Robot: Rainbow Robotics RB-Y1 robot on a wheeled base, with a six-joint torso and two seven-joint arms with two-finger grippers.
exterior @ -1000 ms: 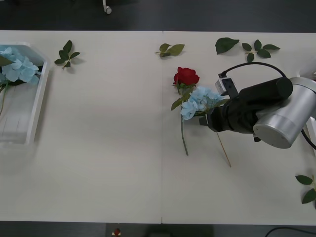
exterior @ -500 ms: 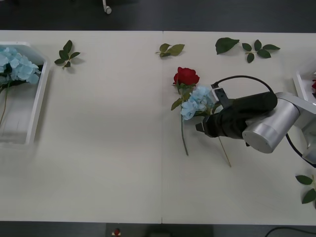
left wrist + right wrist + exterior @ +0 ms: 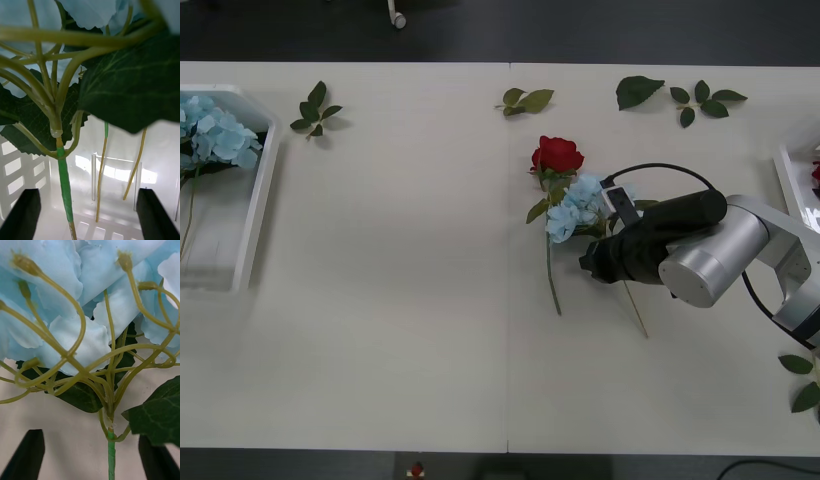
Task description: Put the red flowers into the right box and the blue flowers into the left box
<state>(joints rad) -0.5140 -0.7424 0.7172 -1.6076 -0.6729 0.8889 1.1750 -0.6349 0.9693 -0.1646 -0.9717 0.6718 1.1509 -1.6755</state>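
One blue flower [image 3: 578,204] lies mid-table, its petals touching a red flower [image 3: 557,154] just behind it. My right gripper [image 3: 589,257] sits low at the blue flower's base. In the right wrist view the black fingers [image 3: 25,457] stand open on either side of the blue flower's green stem [image 3: 111,454], under its petals [image 3: 75,341]. The left box [image 3: 252,225] at the far left holds blue flowers [image 3: 218,132]. My left gripper [image 3: 90,221] hangs open inside that white box [image 3: 112,176], with a green stem [image 3: 64,187] between its fingers and not clamped. The right box [image 3: 787,170] shows at the right edge.
Loose leaf sprigs lie along the table's far side [image 3: 316,108], [image 3: 526,99], [image 3: 640,91], [image 3: 704,99], and one lies near the front right [image 3: 804,382]. The red flower's stem [image 3: 552,280] and the blue flower's tan stem [image 3: 635,312] run toward the front.
My right arm has dropped lower, closing on the blue flower's stem base. The flowers on the table have not moved.
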